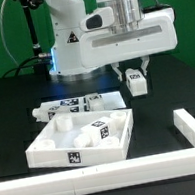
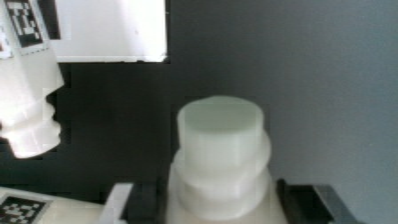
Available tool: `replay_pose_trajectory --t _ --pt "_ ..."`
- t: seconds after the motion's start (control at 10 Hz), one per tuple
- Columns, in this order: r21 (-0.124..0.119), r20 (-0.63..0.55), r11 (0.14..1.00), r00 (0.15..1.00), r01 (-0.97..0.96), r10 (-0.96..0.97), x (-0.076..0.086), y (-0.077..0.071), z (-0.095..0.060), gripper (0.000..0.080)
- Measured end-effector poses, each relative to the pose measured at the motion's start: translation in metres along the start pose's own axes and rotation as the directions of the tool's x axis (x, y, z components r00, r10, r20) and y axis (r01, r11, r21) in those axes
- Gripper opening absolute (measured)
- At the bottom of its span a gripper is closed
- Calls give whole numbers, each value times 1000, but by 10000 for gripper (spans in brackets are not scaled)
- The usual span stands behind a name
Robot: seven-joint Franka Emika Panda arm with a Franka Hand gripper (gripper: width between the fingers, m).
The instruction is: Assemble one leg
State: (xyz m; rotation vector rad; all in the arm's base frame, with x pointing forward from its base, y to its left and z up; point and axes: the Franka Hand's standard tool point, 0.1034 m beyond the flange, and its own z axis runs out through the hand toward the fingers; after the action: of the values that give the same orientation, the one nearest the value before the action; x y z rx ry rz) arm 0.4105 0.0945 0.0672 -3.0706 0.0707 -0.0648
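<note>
One small white leg (image 1: 137, 83), black-and-white tag on its face, gripped by the hand (image 1: 135, 77)

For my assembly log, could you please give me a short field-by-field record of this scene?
tool: two-finger tool, shut on the leg
held part: small white plastic tagged leg, gripped from both sides
tray: wide white plastic tray-like piece, to the exterior view's left of the leg, apart from it
in tray: white tagged pieces
behind tray: rounded white tagged pieces on the black table
leg-table contact: cannot tell
</note>
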Motion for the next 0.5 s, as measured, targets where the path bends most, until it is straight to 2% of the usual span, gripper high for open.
replay_pose_trajectory --t 0.2,0.5 --pt "-9 -9 1000 1000 18 -18 -27 0 24 287" --pt "-16 0 999 999 37 -37 -57 -2 48 287"
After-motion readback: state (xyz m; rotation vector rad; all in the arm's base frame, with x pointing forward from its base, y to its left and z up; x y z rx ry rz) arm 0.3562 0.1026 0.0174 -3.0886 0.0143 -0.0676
